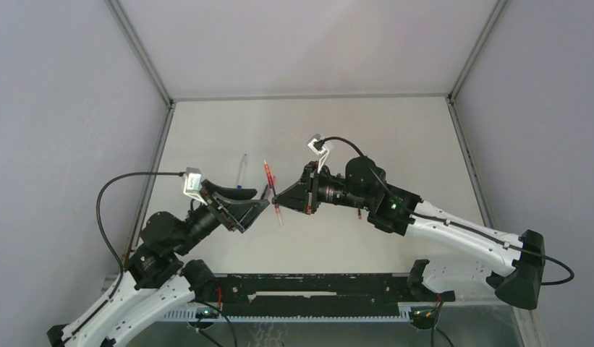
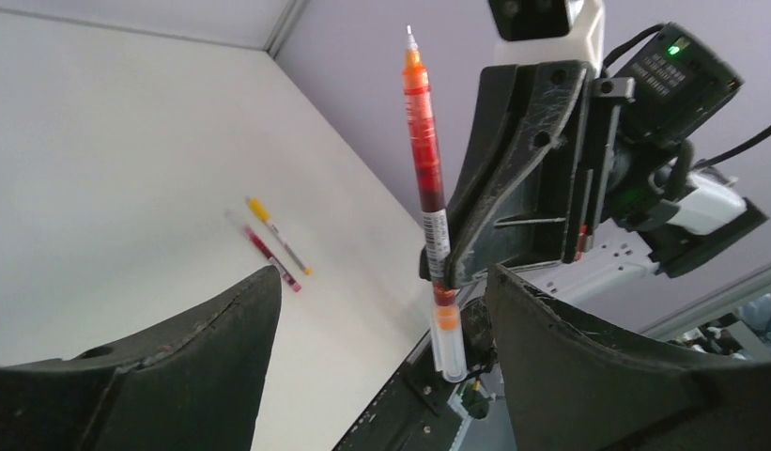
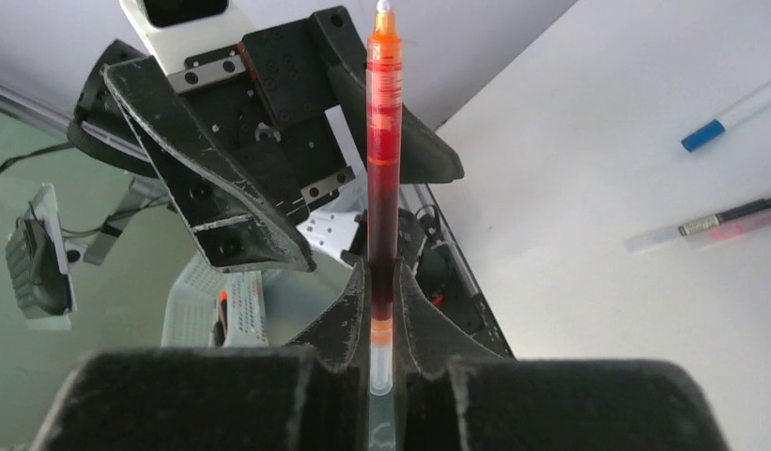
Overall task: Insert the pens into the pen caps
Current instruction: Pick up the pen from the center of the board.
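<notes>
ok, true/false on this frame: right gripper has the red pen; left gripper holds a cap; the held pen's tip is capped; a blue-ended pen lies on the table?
1. The right gripper is shut on the red pen. True.
2. The left gripper holds a cap. False: its jaws stand open and empty, next to the held pen.
3. The red pen's upper tip is capped. False: the fine tip is bare.
4. A blue-ended pen lies on the table. True.
</notes>
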